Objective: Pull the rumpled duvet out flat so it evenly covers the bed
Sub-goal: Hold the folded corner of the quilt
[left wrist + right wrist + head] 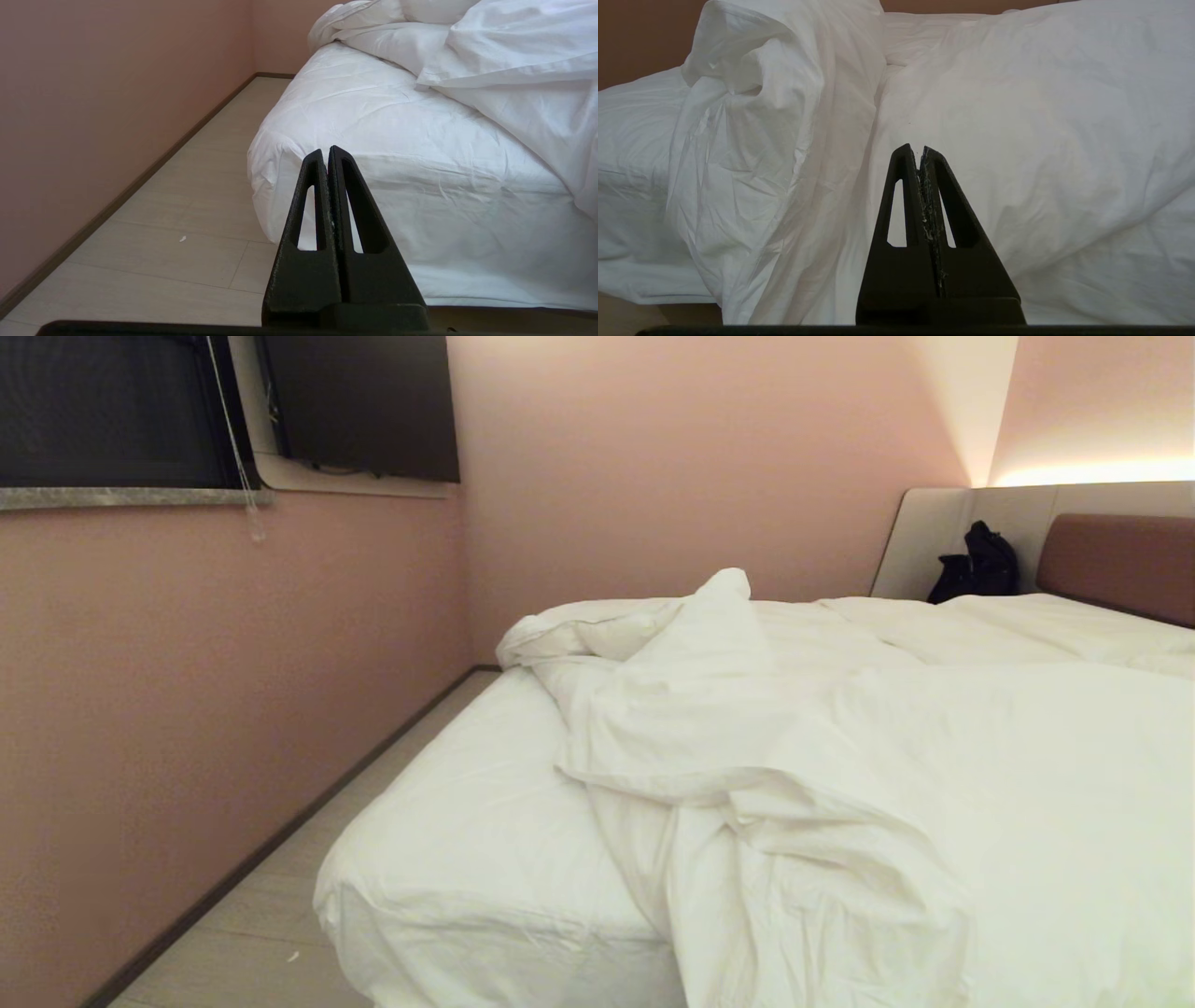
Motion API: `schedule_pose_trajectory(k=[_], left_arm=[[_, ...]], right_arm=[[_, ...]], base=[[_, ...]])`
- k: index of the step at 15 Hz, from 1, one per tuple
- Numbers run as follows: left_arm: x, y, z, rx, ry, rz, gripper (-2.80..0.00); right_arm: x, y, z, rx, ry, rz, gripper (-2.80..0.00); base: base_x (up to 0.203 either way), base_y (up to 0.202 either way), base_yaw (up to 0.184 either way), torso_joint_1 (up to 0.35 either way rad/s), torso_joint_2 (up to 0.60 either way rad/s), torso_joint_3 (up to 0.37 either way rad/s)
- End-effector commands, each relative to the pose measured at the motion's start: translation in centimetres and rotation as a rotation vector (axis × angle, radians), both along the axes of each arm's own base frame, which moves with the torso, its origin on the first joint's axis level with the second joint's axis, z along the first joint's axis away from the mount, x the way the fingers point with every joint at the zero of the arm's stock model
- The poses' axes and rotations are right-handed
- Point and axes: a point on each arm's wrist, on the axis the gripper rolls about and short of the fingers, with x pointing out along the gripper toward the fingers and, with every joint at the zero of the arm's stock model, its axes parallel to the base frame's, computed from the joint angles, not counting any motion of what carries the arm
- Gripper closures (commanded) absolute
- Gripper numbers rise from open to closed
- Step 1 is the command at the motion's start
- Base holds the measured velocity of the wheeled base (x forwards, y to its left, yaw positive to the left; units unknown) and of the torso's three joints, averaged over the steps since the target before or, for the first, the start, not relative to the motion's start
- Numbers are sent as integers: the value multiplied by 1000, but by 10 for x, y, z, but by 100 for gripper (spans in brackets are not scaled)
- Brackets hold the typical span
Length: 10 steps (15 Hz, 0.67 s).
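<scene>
The white duvet (840, 737) lies bunched on the bed (467, 821), folded back toward the right so the left strip of the sheeted mattress is bare. One fold hangs over the foot end. Neither arm shows in the head view. My left gripper (325, 150) is shut and empty, low in front of the bare mattress corner (280, 154), apart from it. My right gripper (916, 148) is also shut and empty, facing the hanging duvet (1017, 140) with its crumpled fold (752, 121) to one side.
A pink wall (187, 709) runs close along the bed's left side, leaving a narrow strip of light floor (280, 915). A black bag (976, 565) sits by the brown headboard (1120, 560). A dark window (103, 411) is high on the wall.
</scene>
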Motion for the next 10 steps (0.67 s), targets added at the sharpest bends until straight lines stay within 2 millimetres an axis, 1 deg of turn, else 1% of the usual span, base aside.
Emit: schedule_pose_trajectory(k=[1,8,9,10], left_arm=[[0,0,0,1,-1,0,0],[0,0,1,2,-3,3,0],[-1,0,4,-2,-15,-1,0],[-6,0,17,-12,-50,-8,0]], right_arm=[[0,0,0,-1,-1,1,0],[0,0,0,-1,-1,0,0],[0,0,0,-1,-1,0,0],[0,0,0,-1,-1,0,0]], base=[[0,0,0,0,0,0],[0,0,0,0,0,0],[0,0,0,0,0,0],[0,0,0,0,0,0]])
